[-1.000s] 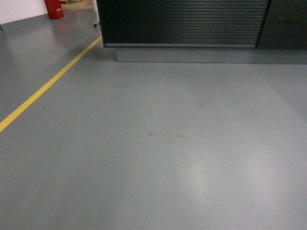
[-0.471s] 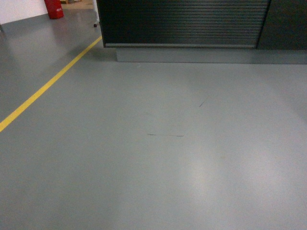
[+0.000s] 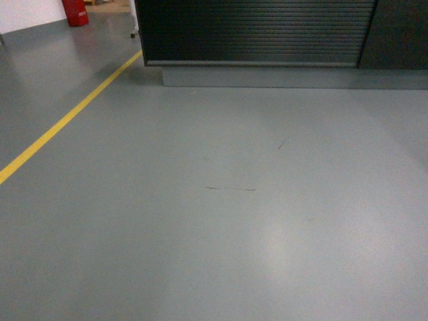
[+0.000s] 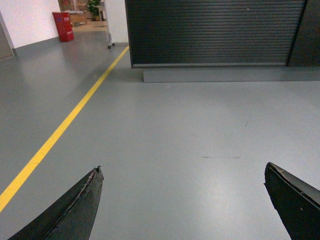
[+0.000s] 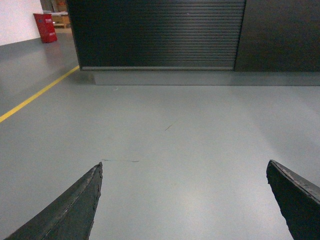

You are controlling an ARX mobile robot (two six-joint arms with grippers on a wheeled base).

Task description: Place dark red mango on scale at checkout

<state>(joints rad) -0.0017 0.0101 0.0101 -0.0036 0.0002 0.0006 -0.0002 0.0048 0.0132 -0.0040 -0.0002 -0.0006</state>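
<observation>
The checkout [image 3: 257,33] shows only as its dark ribbed front on a grey plinth at the top of the head view; it also fills the far side in the left wrist view [image 4: 215,32] and the right wrist view [image 5: 160,32]. The dark red mango and the scale are out of view. My left gripper [image 4: 182,172] is open, its two black fingers wide apart over bare floor, nothing between them. My right gripper [image 5: 184,170] is open the same way, empty. Neither gripper appears in the head view.
Grey floor stretches from me to the counter. A yellow line [image 3: 67,120] runs diagonally on the left. A red container [image 3: 75,11] stands at the far left by a white wall. A dark panel [image 5: 282,35] adjoins the counter on the right.
</observation>
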